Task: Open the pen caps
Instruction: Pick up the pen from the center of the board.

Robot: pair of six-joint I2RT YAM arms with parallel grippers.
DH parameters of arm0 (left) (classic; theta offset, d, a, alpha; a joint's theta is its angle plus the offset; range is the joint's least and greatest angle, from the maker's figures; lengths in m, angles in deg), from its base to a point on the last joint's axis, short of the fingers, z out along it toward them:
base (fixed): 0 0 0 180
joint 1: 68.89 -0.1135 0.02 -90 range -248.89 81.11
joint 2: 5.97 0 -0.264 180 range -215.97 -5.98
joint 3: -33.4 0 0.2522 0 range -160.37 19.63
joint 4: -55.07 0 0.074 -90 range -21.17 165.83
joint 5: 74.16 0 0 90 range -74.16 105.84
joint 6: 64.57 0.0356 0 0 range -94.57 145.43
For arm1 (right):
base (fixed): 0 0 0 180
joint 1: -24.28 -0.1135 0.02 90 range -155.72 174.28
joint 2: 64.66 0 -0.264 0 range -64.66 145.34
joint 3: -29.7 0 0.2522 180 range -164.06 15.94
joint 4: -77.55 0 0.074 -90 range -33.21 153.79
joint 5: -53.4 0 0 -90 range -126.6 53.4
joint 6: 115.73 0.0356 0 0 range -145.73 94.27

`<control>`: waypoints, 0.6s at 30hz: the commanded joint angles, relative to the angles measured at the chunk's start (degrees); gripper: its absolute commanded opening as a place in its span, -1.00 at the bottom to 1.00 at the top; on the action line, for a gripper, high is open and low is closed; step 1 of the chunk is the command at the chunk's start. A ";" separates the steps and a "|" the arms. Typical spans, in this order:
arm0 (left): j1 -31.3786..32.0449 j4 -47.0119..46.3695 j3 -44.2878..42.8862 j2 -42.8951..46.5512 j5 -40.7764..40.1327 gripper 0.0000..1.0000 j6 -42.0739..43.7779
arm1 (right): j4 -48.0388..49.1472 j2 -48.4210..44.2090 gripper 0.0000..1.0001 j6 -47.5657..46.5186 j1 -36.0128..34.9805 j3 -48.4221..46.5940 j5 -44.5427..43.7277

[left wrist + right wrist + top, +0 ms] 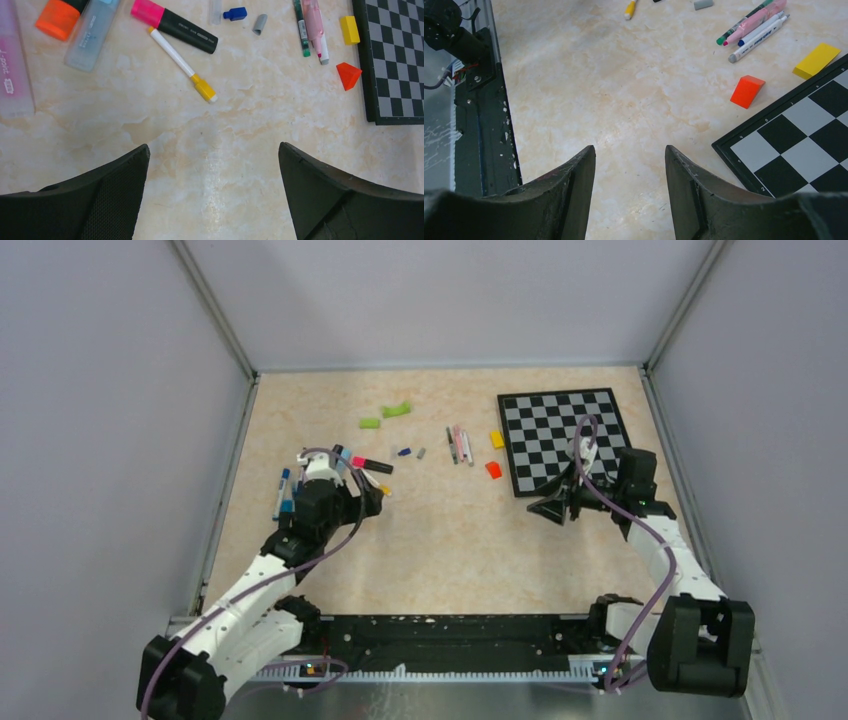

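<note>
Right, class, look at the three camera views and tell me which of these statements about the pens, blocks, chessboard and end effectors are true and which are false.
1. The left end effector and right end effector are both open and hold nothing. True.
2. The orange block lies on the chessboard. False: it lies on the table, just off the board's edge.
3. The black highlighter has its pink cap on. True.
4. The green pieces lie on the chessboard. False: they lie on the table to its left.
5. The yellow block touches the orange block. False: they lie apart.
</note>
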 commanded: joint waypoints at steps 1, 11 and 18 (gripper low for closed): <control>-0.54 -5.73 0.49 -1.53 0.42 0.97 -6.04 | 1.71 0.39 0.05 -2.18 1.26 0.63 1.86; -0.56 15.65 -20.93 -27.14 -10.46 0.97 -14.66 | 2.98 0.74 0.05 -1.61 1.84 1.47 1.72; -0.56 21.75 -33.95 -42.41 -10.16 0.78 -14.61 | 3.13 0.28 0.05 -1.52 1.83 1.57 1.91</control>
